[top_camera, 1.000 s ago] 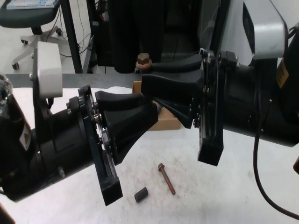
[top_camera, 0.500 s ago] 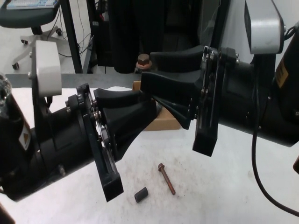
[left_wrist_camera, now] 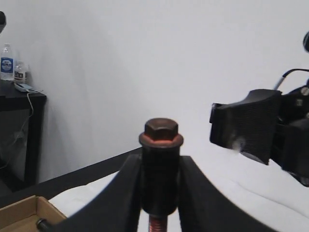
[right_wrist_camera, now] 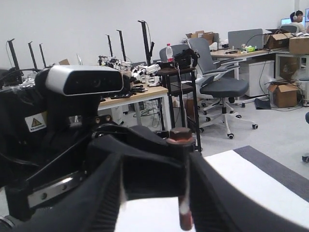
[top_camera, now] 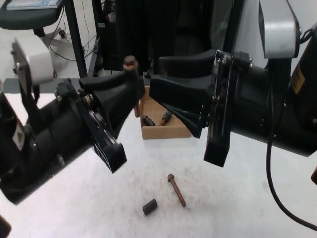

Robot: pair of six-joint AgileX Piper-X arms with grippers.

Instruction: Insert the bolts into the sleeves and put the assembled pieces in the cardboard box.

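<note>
Fingers of my left gripper [left_wrist_camera: 161,166] are clamped on a dark sleeve [left_wrist_camera: 160,183] with a bolt [left_wrist_camera: 161,131] standing upright through it. The bolt's hexagonal head sits on top of the sleeve and its reddish shank pokes out below. I hold this pair above the white bench [top_camera: 247,208], just beside the near left corner of the cardboard box [top_camera: 166,132]. My right gripper [top_camera: 156,77] faces the left one from close by, its two fingers spread apart with nothing between them, and it hangs over the box. Inside the box lie a dark piece [top_camera: 148,120] and a second piece [top_camera: 166,117] with a reddish end, near each other. Closer to me on the bench, well apart from the box, a loose bolt [top_camera: 177,190] lies flat, and a loose sleeve [top_camera: 149,206] lies just beside it without touching it.
</note>
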